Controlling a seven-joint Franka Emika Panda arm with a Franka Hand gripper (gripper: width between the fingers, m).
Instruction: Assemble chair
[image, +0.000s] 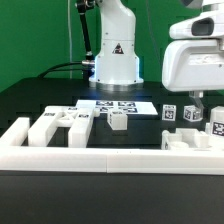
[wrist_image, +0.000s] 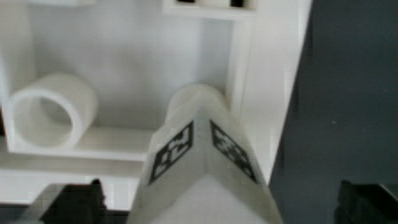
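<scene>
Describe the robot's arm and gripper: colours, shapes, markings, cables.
The glossy white arm has bulky, rounded segments; its base bears a black triangular mark. Thin dark cables trail from the base toward the exterior view's left. The two-finger gripper has a boxy white and grey body with a dark band, and its fingers are short, blocky and black.

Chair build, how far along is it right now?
Early. Done: nothing clearly joined; the tagged pieces on the exterior view's right may be joined, I cannot tell. In hand: the gripper is open astride a tagged bar, not gripping. Left: loose pieces on the exterior view's left lie unattached.
</scene>
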